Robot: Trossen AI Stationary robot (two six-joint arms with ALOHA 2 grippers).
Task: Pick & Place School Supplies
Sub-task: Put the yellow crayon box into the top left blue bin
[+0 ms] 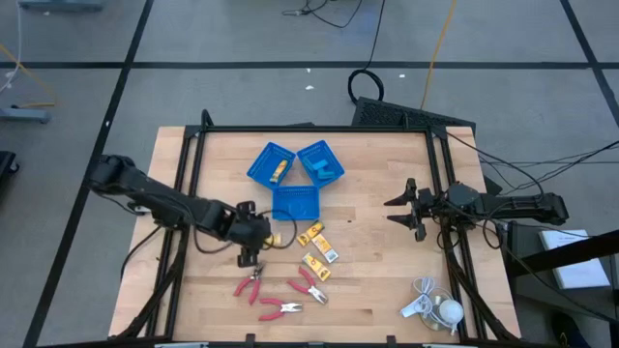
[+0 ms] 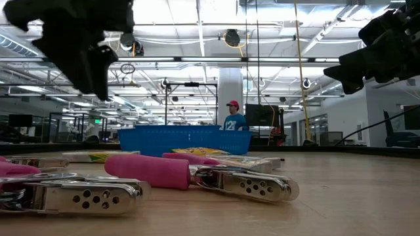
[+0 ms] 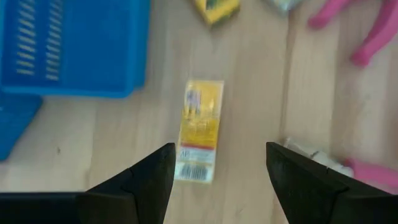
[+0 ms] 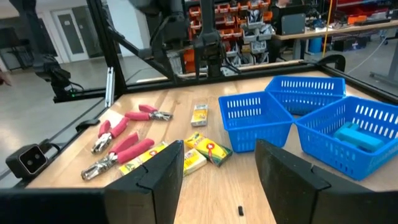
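Some sorting appears done: a yellow packet [image 1: 280, 170] lies in one blue tray [image 1: 270, 162] and light-blue pieces [image 1: 324, 170] in another. Left on the bench [image 1: 368, 261] are four packets and three red-handled pliers [image 1: 282, 292]. The left gripper [image 1: 253, 246] is held open, empty, above one loose packet [image 3: 199, 131]; the right gripper [image 1: 405, 208] waits open at the right side.

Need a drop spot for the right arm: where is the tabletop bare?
Bare wood lies between the blue trays and the open right gripper, and near the white corded gadget. It is crowded around the yellow packets, the pliers and the open left gripper.
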